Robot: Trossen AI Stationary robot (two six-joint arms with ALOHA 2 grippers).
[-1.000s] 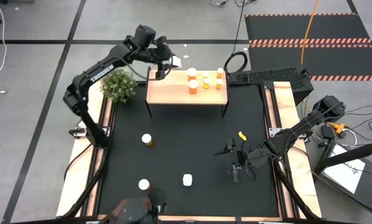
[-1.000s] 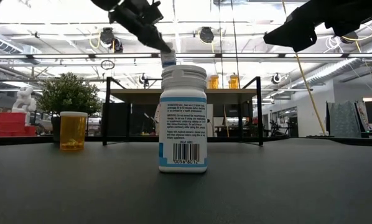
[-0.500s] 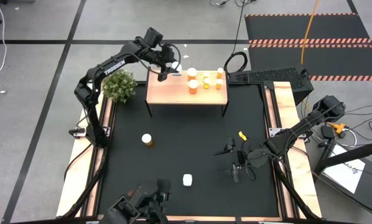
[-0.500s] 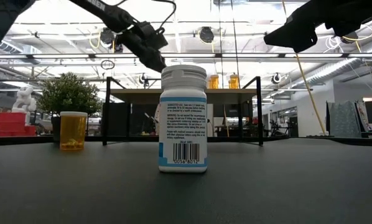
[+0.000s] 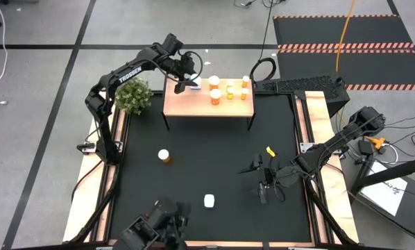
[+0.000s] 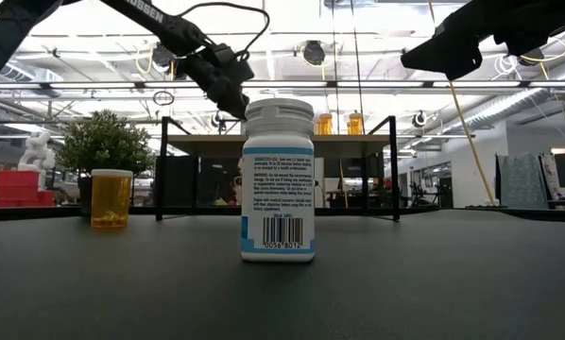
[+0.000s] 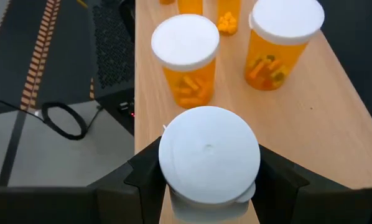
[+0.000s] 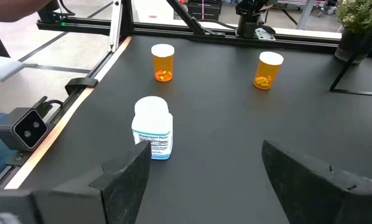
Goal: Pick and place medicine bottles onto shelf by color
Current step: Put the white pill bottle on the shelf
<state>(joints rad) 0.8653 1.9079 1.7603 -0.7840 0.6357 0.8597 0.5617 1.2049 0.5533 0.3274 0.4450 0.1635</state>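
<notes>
I have the left gripper clamped on a white bottle over the shelf's left end, not yet set down. Several orange pill bottles, some with white caps, already stand toward its right. Still on the mat: two orange bottles holding pills, one white labelled bottle. My right gripper waits gaping above the mat.

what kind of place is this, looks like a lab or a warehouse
Probably a robotics lab in an industrial hall: exposed ceiling pipes and lights, hazard-striped floor mats, and cables trailing around the work table.
</notes>
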